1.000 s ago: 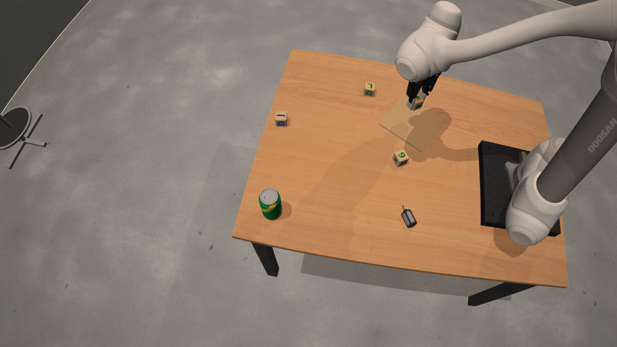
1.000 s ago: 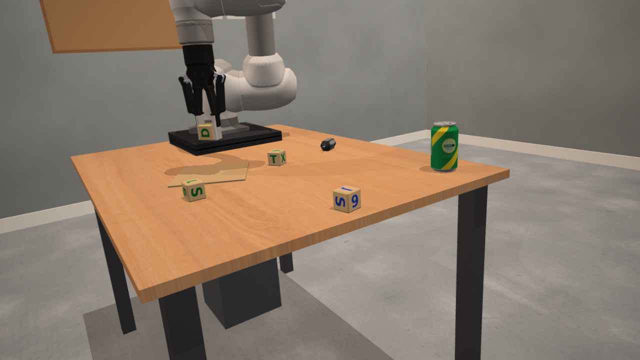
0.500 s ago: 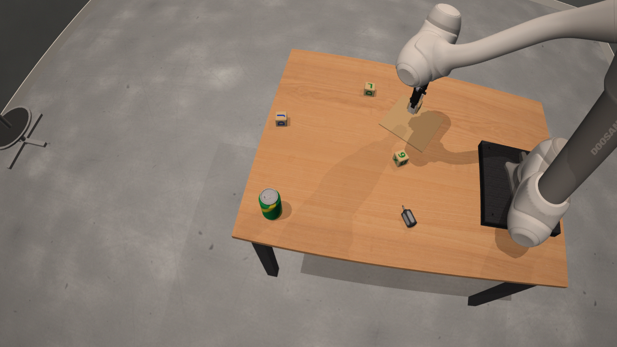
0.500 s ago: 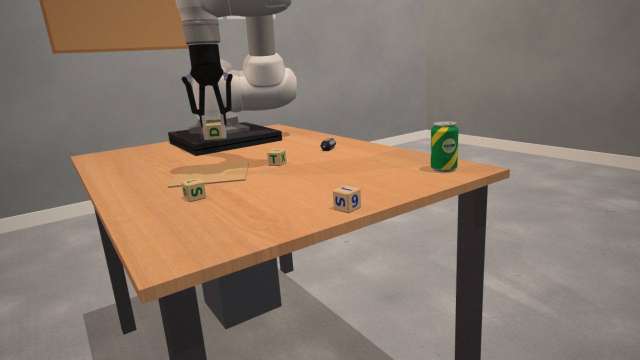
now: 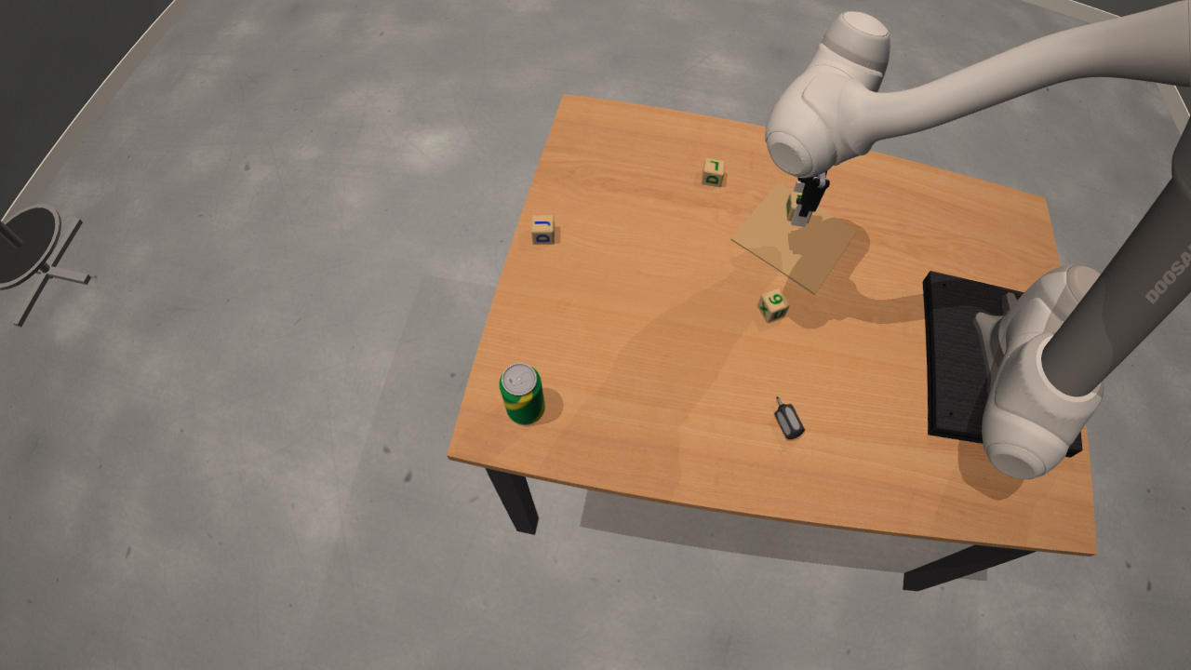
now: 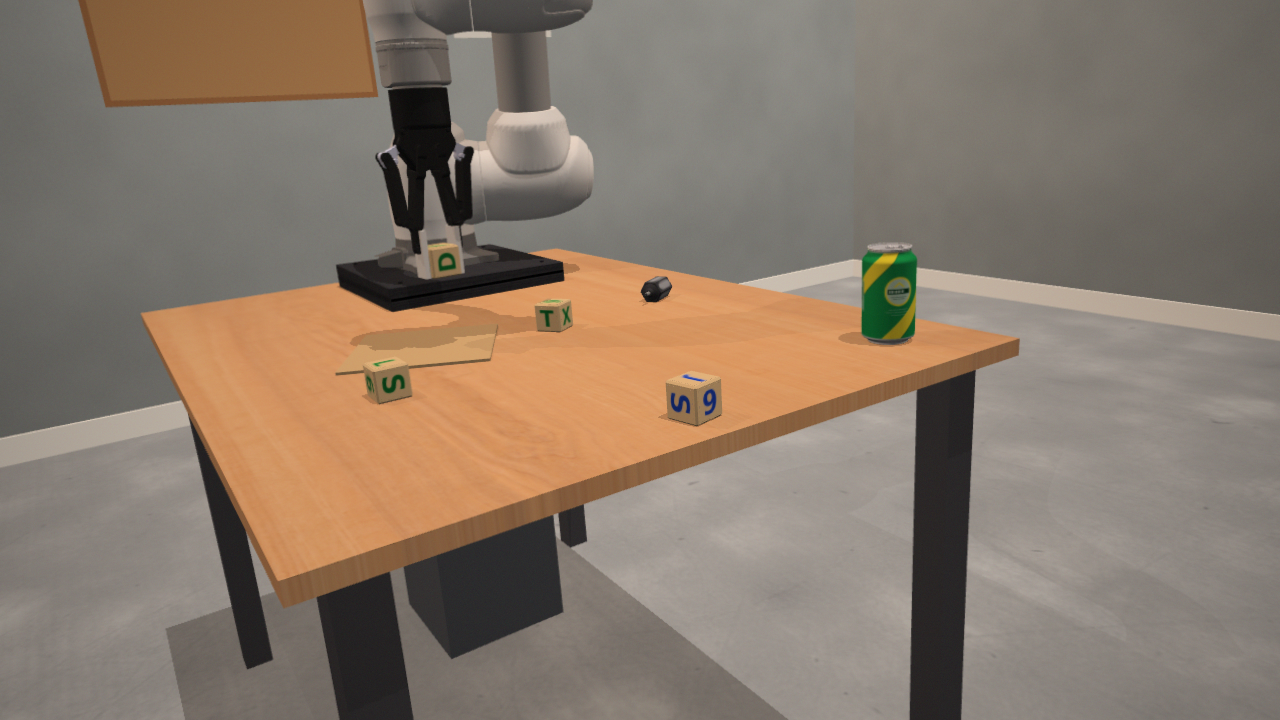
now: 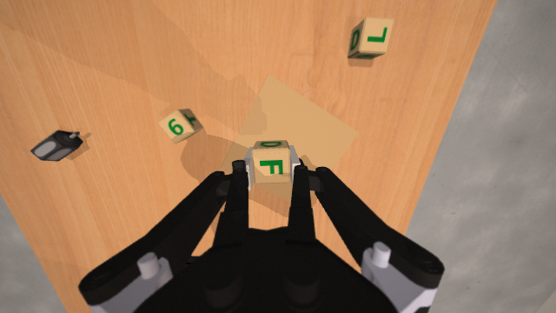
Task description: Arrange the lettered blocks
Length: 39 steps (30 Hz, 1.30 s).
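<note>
Jaws (image 5: 800, 209) (image 6: 440, 259) partly open, closed onto the F block (image 5: 795, 205) (image 6: 444, 259) (image 7: 271, 166), one finger on each side. F faces up, green D on a side. Block is held raised above the tan mat (image 5: 769, 243) (image 6: 447, 351) (image 7: 304, 117). L block (image 5: 713, 172) (image 6: 387, 380) (image 7: 375, 38), green, sits on the desk (image 5: 633, 333) (image 6: 537, 429) (image 7: 143, 209), off the mat, near it. J block (image 5: 542, 229) (image 6: 693, 398), blue, is on the desk well apart, by the edge. Block with green 9 or 6 on top (image 5: 773, 305) (image 6: 553, 315) (image 7: 180, 125) is off the mat, near a corner. Green can (image 5: 522, 395) (image 6: 888, 292) stands upright; dark screwdriver (image 5: 788, 419) (image 6: 657, 289) (image 7: 57, 145) lies on its side.

1. The claw (image 5: 801, 212) (image 6: 440, 259) (image 7: 272, 156) has turned about its upright axis; a second ago the top view showed its fingers side by side, and now they nearly line up.
2. The F block (image 5: 794, 204) (image 6: 445, 260) (image 7: 271, 165), held in the claw, has turned with it; in the exterior view it has also slid rightward; from above, it now peeks out on the left of the fingers, where a second ago it showed between them.
3. The arm's wrist (image 5: 803, 125) (image 6: 413, 62) has shifted slightly down the top view; it has moved right in the exterior one.
4. The shadow (image 6: 402, 338) over the mat (image 6: 474, 351) has crept rightward in the exterior view.
</note>
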Available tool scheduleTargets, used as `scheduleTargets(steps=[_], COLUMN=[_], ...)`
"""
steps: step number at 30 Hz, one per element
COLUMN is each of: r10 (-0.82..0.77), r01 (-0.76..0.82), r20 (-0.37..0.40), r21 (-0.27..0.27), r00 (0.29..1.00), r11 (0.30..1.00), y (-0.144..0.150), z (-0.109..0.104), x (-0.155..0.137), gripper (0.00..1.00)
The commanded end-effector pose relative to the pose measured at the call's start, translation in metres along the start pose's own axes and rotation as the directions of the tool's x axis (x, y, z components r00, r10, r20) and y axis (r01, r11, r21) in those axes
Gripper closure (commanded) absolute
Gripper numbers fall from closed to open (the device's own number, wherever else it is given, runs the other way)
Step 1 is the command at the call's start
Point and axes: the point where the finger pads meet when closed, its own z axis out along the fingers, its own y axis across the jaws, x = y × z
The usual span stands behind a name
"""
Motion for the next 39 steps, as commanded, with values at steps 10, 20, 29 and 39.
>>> scheduleTargets(steps=[10, 20, 29, 39], r10=[-0.434, -0.697, -0.868, -0.879], r01=[0.434, 0.697, 0.868, 0.879], r20=[-0.008, -0.009, -0.009, -0.009], r21=[0.005, 0.002, 0.0, -0.001], r00=[0.901, 0.717, 0.496, 0.477], r11=[0.901, 0.717, 0.496, 0.477], y=[-0.012, -0.021, -0.028, -0.029], z=[-0.001, -0.001, -0.001, -0.001], x=[0.003, 0.005, 0.006, 0.006], gripper=[0.69, 0.69, 0.69, 0.69])
